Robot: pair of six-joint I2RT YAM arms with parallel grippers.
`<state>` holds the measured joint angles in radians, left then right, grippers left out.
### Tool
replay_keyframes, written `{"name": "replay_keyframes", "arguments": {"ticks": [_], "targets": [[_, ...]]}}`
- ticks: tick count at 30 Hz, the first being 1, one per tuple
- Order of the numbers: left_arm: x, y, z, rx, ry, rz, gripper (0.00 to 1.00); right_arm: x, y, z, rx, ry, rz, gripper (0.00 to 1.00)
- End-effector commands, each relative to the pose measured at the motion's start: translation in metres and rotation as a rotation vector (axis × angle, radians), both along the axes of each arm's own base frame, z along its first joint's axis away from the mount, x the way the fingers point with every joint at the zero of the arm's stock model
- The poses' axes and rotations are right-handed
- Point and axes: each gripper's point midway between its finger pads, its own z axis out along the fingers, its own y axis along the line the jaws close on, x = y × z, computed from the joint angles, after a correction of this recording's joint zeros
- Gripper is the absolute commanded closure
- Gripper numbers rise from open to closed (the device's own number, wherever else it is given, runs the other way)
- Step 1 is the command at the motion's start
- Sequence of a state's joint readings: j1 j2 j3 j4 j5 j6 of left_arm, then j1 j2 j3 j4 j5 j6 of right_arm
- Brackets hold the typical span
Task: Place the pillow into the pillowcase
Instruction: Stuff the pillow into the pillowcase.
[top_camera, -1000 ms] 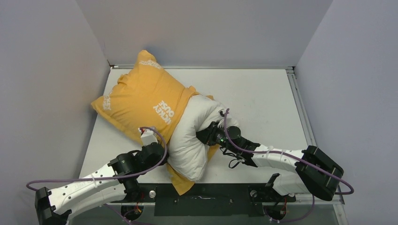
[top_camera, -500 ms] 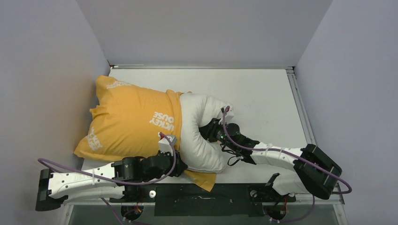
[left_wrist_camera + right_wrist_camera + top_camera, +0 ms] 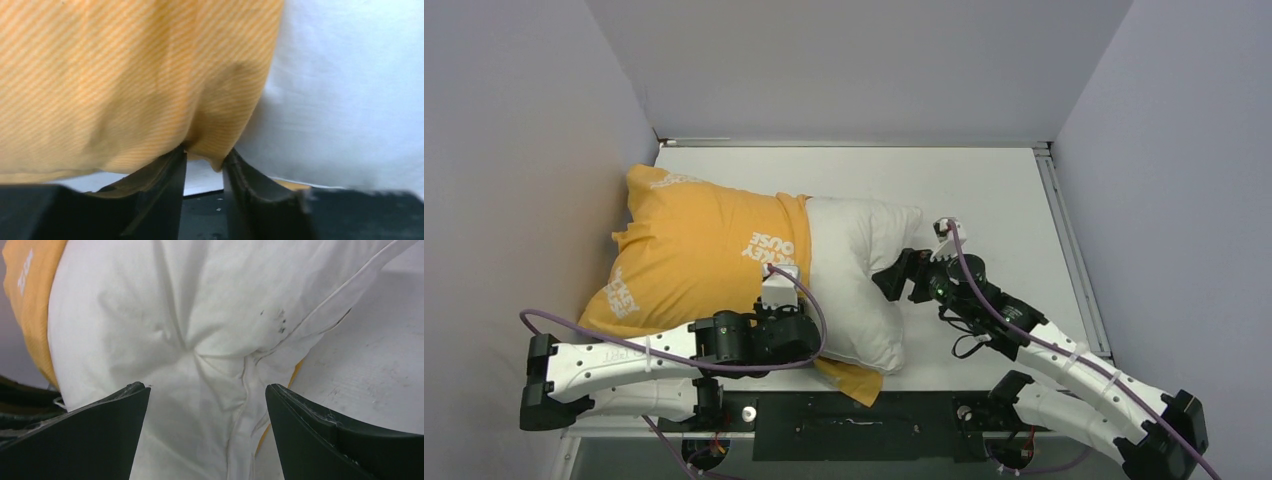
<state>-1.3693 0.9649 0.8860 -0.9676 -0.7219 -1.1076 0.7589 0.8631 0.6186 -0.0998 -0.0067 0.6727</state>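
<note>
The orange-yellow pillowcase [image 3: 694, 250] lies on the left of the table with the off-white pillow [image 3: 854, 270] partly inside; the pillow's right half sticks out of the opening. My left gripper [image 3: 804, 338] is at the near side of that opening. In the left wrist view its jaws [image 3: 205, 155] stand narrow, pinching a fold of the pillowcase [image 3: 125, 75] hem beside the pillow [image 3: 350, 100]. My right gripper [image 3: 894, 275] is just right of the pillow's bare end. It [image 3: 207, 390] is open, and its fingers flank the seamed pillow [image 3: 200, 315] without touching.
An orange flap [image 3: 854, 380] of the case pokes out under the pillow's near corner. Grey walls close in on the left, back and right. A metal rail [image 3: 1064, 240] runs along the table's [image 3: 1004, 190] right edge; the black base plate [image 3: 854, 415] lies at the near edge.
The pillow and case have swung left and settled flat. My right gripper has let go of the pillow, drawn back to the right and opened. The left gripper has risen a little at the case's opening.
</note>
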Motion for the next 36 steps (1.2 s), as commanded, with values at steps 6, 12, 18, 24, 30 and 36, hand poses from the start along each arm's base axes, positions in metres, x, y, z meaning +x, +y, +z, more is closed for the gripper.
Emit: {"name": "replay_keyframes", "arguments": {"ticks": [6,12,18,24,30,36], "targets": [[0.008,-0.02,0.025,-0.07,-0.096,-0.088,1.0,-0.093,0.047,-0.063,0.227,0.314,0.399,0.06],[-0.03,-0.085,0.062,-0.361,-0.078,-0.437,1.0,-0.1,0.085,-0.051,0.335,0.253,0.491,0.45],[-0.092,-0.13,0.09,-0.446,-0.014,-0.769,1.0,-0.082,0.121,-0.028,0.419,0.186,0.525,0.9],[-0.139,-0.174,0.102,-0.408,-0.022,-0.965,1.0,-0.071,0.146,-0.019,0.404,0.159,0.458,0.95],[-0.151,-0.203,0.126,-0.441,-0.101,-1.028,1.0,-0.1,0.175,-0.029,0.417,0.199,0.528,0.95],[-0.107,-0.171,0.134,-0.432,-0.188,-0.793,0.8,-0.119,0.166,-0.045,0.433,0.244,0.554,0.94]]}}
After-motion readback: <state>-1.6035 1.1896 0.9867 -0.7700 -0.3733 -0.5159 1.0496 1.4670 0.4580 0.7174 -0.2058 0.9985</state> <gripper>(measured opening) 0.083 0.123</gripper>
